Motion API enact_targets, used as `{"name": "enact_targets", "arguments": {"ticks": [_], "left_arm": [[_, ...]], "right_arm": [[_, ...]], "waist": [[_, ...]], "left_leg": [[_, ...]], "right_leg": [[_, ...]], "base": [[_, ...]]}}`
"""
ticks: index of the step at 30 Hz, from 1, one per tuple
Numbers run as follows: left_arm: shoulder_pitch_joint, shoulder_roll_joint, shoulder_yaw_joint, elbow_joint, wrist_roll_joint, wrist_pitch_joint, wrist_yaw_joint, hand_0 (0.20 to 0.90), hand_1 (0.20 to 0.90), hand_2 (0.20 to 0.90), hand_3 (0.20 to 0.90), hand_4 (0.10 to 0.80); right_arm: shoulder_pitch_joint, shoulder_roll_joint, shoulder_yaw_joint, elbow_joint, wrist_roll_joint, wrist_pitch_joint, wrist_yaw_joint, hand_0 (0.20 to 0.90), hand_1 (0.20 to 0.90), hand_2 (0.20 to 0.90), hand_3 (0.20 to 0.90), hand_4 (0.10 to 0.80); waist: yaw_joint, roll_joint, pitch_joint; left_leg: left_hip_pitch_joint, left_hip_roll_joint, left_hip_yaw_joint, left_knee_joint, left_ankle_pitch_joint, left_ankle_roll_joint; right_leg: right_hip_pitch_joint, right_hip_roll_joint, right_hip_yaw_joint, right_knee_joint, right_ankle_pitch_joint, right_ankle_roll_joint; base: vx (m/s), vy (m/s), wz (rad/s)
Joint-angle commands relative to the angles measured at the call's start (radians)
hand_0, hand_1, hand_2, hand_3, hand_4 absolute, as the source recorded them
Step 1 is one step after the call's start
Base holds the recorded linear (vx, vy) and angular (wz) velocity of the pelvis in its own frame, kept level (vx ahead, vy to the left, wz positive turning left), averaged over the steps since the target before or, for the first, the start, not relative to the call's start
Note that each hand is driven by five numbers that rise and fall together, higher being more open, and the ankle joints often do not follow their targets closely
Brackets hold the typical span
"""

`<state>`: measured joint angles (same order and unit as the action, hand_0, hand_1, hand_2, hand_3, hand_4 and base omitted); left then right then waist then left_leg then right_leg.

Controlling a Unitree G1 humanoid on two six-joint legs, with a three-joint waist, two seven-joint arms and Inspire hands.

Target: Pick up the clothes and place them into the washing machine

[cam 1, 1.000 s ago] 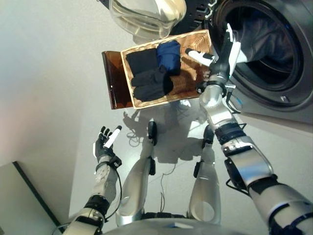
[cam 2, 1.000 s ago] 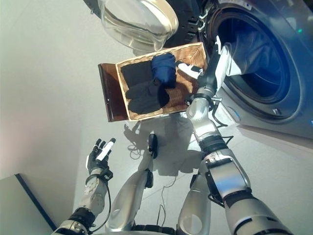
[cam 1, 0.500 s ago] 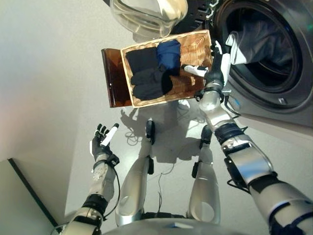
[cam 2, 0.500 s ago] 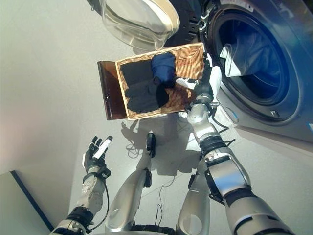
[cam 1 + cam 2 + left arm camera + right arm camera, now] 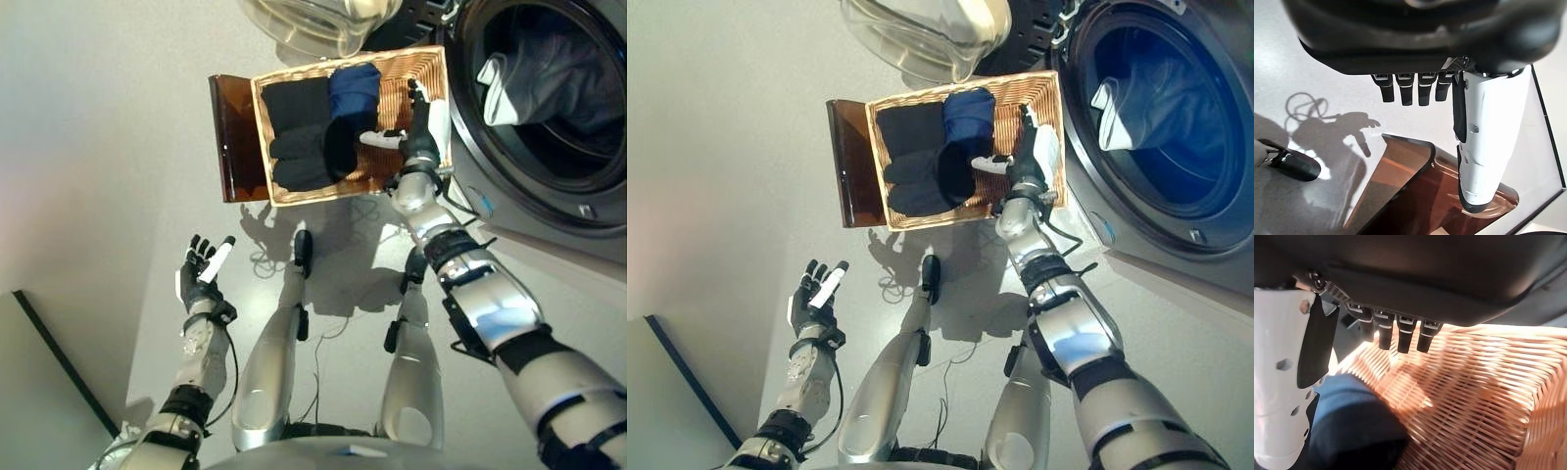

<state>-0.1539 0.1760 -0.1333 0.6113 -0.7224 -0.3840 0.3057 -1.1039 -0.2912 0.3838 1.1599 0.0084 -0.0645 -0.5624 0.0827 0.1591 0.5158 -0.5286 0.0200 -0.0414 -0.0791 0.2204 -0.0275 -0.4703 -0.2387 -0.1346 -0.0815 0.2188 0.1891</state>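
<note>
Over the wicker basket, the right hand hovers with fingers straight and thumb spread, holding nothing. Dark clothes and a blue garment lie inside the basket, just beside that hand. Right of the basket, the washing machine stands open with a grey and white cloth in its drum. Well away from the basket, the left hand is spread and empty above the floor.

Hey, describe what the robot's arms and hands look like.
Both arms are glossy silver-grey shells broken by black joint bands. The left hand and right hand are dark, with black fingers ringed by pale bands. Each thumb wears a white perforated cover over a black strip.
</note>
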Motion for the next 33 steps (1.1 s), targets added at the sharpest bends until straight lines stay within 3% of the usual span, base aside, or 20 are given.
{"name": "enact_targets", "arguments": {"ticks": [1, 27, 28, 33], "left_arm": [[0.015, 0.099, -0.008, -0.094, 0.030, -0.074, 0.023, 0.900, 0.900, 0.900, 0.900, 0.800], [0.020, 0.097, -0.065, -0.230, -0.003, -0.082, 0.013, 0.900, 0.900, 0.900, 0.900, 0.800], [0.020, 0.095, -0.070, -0.230, -0.005, -0.082, 0.011, 0.900, 0.900, 0.900, 0.900, 0.800], [0.022, 0.091, -0.075, -0.230, -0.014, -0.083, 0.009, 0.900, 0.900, 0.900, 0.900, 0.800]], "right_arm": [[-0.169, -0.028, 0.060, 0.040, -0.027, -0.036, 0.001, 0.900, 0.900, 0.900, 0.900, 0.800], [-0.307, -0.169, 0.101, 0.164, 0.059, -0.028, 0.029, 0.900, 0.900, 0.900, 0.900, 0.800], [-0.318, -0.178, 0.104, 0.169, 0.065, -0.028, 0.031, 0.853, 0.853, 0.853, 0.853, 0.767], [-0.338, -0.203, 0.112, 0.175, 0.077, -0.031, 0.033, 0.763, 0.763, 0.763, 0.763, 0.702]], "waist": [[0.049, 0.042, 0.004], [0.131, 0.079, 0.004], [0.134, 0.081, 0.004], [0.140, 0.082, 0.004]], "left_leg": [[-0.031, -0.015, 0.010, -0.008, -0.025, -0.067], [-0.151, -0.056, -0.078, -0.008, -0.003, -0.058], [-0.159, -0.058, -0.079, -0.008, -0.002, -0.057], [-0.173, -0.060, -0.084, -0.008, 0.000, -0.057]], "right_leg": [[-0.053, -0.001, 0.044, 0.179, -0.144, -0.016], [-0.155, -0.034, 0.003, 0.258, -0.198, -0.012], [-0.162, -0.036, 0.003, 0.261, -0.201, -0.012], [-0.178, -0.037, 0.003, 0.271, -0.207, -0.013]], "base": [[-0.007, 0.006, 0.11], [0.001, 0.018, 0.10], [0.011, 0.028, 0.04], [0.000, 0.005, 0.01]]}}
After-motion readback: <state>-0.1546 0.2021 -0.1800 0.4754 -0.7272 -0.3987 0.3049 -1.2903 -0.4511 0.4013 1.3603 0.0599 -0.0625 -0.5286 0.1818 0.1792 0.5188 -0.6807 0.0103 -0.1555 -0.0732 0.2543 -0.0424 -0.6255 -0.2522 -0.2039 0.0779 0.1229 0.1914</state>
